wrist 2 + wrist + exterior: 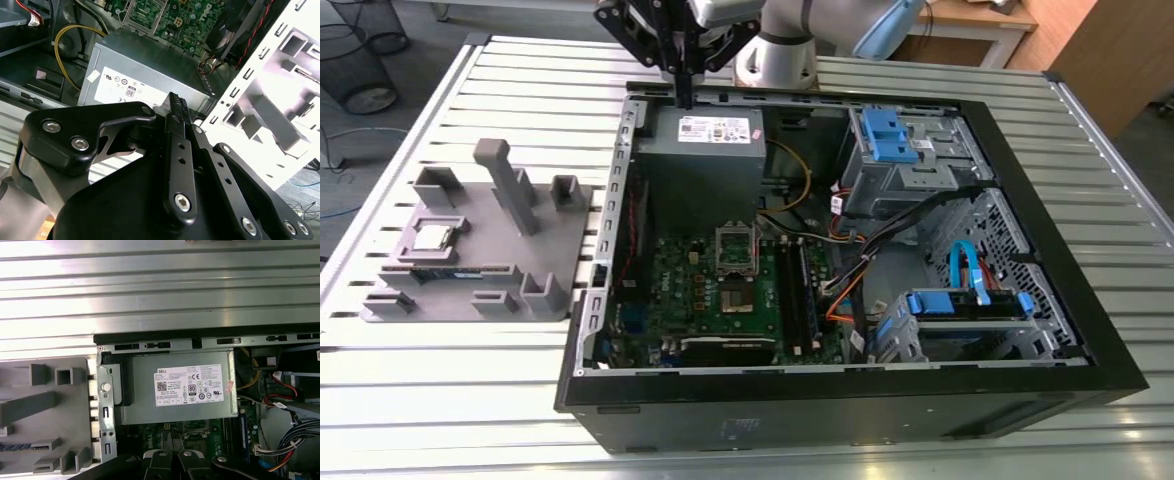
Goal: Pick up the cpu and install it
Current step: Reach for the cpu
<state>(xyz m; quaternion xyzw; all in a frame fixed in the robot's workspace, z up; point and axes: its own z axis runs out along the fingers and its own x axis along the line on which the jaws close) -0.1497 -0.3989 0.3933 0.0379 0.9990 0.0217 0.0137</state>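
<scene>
Gripper (682, 98) hovering over the power supply (700, 150), jaws closed.

The two thin black fingers (175, 107) are pressing flat against each other, closing on themselves, and are hanging just above the power supply's rear edge inside the open computer case (854, 385). The cpu (430, 237) is lying flat on the grey holder tray (487, 255), outside the case toward the exterior view's left, well apart from the gripper.
</scene>
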